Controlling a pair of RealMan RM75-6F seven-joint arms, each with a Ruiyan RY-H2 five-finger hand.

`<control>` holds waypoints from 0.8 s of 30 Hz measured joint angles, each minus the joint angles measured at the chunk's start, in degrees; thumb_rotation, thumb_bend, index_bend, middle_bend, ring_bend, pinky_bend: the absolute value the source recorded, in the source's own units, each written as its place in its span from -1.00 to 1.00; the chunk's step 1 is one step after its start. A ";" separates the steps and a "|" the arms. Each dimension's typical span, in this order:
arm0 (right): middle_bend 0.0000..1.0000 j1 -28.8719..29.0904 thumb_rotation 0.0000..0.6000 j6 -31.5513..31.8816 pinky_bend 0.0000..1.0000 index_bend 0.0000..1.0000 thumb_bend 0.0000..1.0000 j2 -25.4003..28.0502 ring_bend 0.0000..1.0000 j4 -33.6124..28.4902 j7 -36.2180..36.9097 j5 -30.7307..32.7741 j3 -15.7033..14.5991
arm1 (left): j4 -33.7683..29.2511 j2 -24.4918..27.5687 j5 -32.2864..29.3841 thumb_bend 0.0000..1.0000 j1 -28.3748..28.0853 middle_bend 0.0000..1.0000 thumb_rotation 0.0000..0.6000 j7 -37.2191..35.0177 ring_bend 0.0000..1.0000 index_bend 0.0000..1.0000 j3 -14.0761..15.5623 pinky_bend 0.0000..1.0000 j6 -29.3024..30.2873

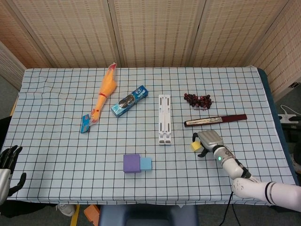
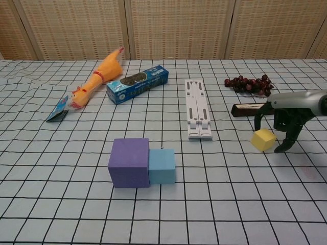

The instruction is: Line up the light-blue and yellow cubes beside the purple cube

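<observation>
The small yellow foam cube (image 2: 263, 139) is seen resting on the checked tablecloth (image 2: 61, 153), well right of the large purple foam cube (image 2: 129, 162) and the light-blue foam cube (image 2: 162, 166), which are pressed side by side. The right hand (image 2: 284, 121) is arched over it, fingers (image 2: 282, 144) spread around it; a firm grip cannot be confirmed. The left hand (image 1: 6, 162) is hung open off the table's edge.

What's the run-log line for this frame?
right robot hand: around yellow cube, grip unclear | blue cube: touching purple cube | left robot hand: idle
</observation>
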 measured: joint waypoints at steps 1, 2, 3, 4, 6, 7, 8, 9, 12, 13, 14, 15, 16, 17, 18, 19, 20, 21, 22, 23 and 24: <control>0.84 0.02 1.00 -0.02 1.00 -0.22 -0.96 0.08 1.00 -0.04 0.02 -0.03 -0.09 | 0.00 0.00 0.00 -0.11 0.01 -1.00 1.00 0.02 -0.94 -1.00 0.01 -0.38 0.01; 0.84 0.06 1.00 -0.05 1.00 -0.22 -0.96 0.18 1.00 -0.11 0.04 -0.02 -0.18 | -0.02 0.00 0.06 -0.11 0.03 -1.00 1.00 0.04 -0.94 -1.00 0.03 -0.38 0.07; 0.84 0.14 1.00 -0.09 1.00 -0.22 -0.95 0.33 1.00 -0.23 0.02 0.01 -0.30 | -0.02 0.00 0.11 -0.11 0.05 -1.00 1.00 0.05 -0.94 -1.00 0.04 -0.38 0.13; 0.84 0.20 1.00 -0.12 1.00 -0.22 -0.94 0.45 1.00 -0.31 -0.02 0.06 -0.42 | -0.02 -0.01 0.14 -0.11 0.07 -1.00 1.00 0.04 -0.94 -1.00 0.05 -0.38 0.17; 0.84 0.40 1.00 -0.16 1.00 -0.23 -0.93 0.85 1.00 -0.55 -0.20 0.29 -0.70 | 0.00 -0.05 0.09 -0.11 0.09 -1.00 1.00 0.04 -0.94 -1.00 0.02 -0.38 0.20; 0.84 0.48 1.00 -0.11 1.00 -0.23 -0.92 1.00 1.00 -0.64 -0.31 0.43 -0.84 | -0.01 -0.05 0.04 -0.11 0.08 -1.00 1.00 0.04 -0.94 -1.00 0.01 -0.38 0.18; 0.84 0.56 1.00 -0.04 1.00 -0.23 -0.91 1.14 1.00 -0.73 -0.43 0.55 -0.98 | -0.03 -0.05 -0.04 -0.11 0.07 -1.00 1.00 0.06 -0.94 -1.00 0.00 -0.38 0.13; 0.84 0.66 1.00 0.03 1.00 -0.23 -0.90 1.28 1.00 -0.78 -0.53 0.72 -1.12 | -0.05 -0.05 -0.11 -0.11 0.05 -1.00 1.00 0.11 -0.94 -1.00 -0.02 -0.38 0.07; 0.84 0.74 1.00 0.32 1.00 -0.23 -0.87 1.41 1.00 -0.77 -0.59 0.94 -1.41 | -0.13 -0.06 -0.17 -0.11 0.03 -1.00 1.00 0.24 -0.94 -1.00 -0.03 -0.38 0.02; 0.84 0.74 1.00 0.38 1.00 -0.23 -0.86 1.39 1.00 -0.70 -0.57 0.96 -1.45 | -0.15 -0.06 -0.16 -0.11 0.03 -1.00 1.00 0.29 -0.94 -1.00 -0.03 -0.38 0.04; 0.84 0.73 1.00 0.41 1.00 -0.23 -0.84 1.37 1.00 -0.61 -0.55 0.98 -1.51 | -0.16 -0.07 -0.14 -0.11 0.05 -1.00 1.00 0.32 -0.94 -1.00 -0.03 -0.38 0.09; 0.84 0.72 1.00 0.44 1.00 -0.23 -0.82 1.34 1.00 -0.51 -0.52 0.99 -1.63 | -0.16 -0.08 -0.13 -0.11 0.06 -1.00 1.00 0.33 -0.94 -1.00 -0.03 -0.38 0.11; 0.84 0.71 1.00 0.45 1.00 -0.23 -0.81 1.30 1.00 -0.39 -0.48 1.00 -1.70 | -0.15 -0.09 -0.13 -0.11 0.06 -1.00 1.00 0.35 -0.94 -1.00 -0.04 -0.38 0.12; 0.84 0.68 1.00 0.48 1.00 -0.22 -0.79 1.23 1.00 -0.24 -0.44 1.00 -1.76 | -0.16 -0.09 -0.14 -0.11 0.05 -1.00 1.00 0.37 -0.94 -1.00 -0.05 -0.38 0.12; 0.84 0.62 1.00 0.60 1.00 -0.21 -0.77 1.09 1.00 -0.02 -0.37 0.99 -1.83 | -0.17 -0.09 -0.16 -0.11 0.04 -1.00 1.00 0.38 -0.94 -1.00 -0.05 -0.38 0.10; 0.84 0.56 1.00 0.74 1.00 -0.20 -0.75 0.99 1.00 0.11 -0.33 0.98 -1.88 | -0.18 -0.09 -0.18 -0.11 0.05 -1.00 1.00 0.38 -0.94 -1.00 -0.04 -0.38 0.09; 0.84 0.50 1.00 0.84 1.00 -0.19 -0.74 0.89 1.00 0.25 -0.27 0.98 -1.91 | -0.17 -0.08 -0.20 -0.11 0.06 -1.00 1.00 0.40 -0.94 -1.00 -0.03 -0.38 0.09; 0.84 0.45 1.00 0.95 1.00 -0.18 -0.72 0.79 1.00 0.39 -0.20 0.96 -1.92 | -0.18 -0.09 -0.20 -0.11 0.05 -1.00 1.00 0.42 -0.94 -1.00 -0.04 -0.38 0.09; 0.84 0.37 1.00 1.01 1.00 -0.16 -0.70 0.65 1.00 0.60 -0.09 0.93 -1.95 | -0.18 -0.10 -0.19 -0.11 0.05 -1.00 1.00 0.45 -0.94 -1.00 -0.04 -0.38 0.08; 0.84 0.32 1.00 1.02 1.00 -0.15 -0.69 0.59 1.00 0.67 0.02 0.91 -1.97 | -0.19 -0.10 -0.17 -0.11 0.06 -1.00 1.00 0.48 -0.94 -1.00 -0.01 -0.38 0.09; 0.84 0.25 1.00 1.04 1.00 -0.13 -0.67 0.54 1.00 0.71 0.18 0.83 -1.95 | -0.21 -0.11 -0.15 -0.11 0.06 -1.00 1.00 0.50 -0.94 -1.00 0.00 -0.38 0.09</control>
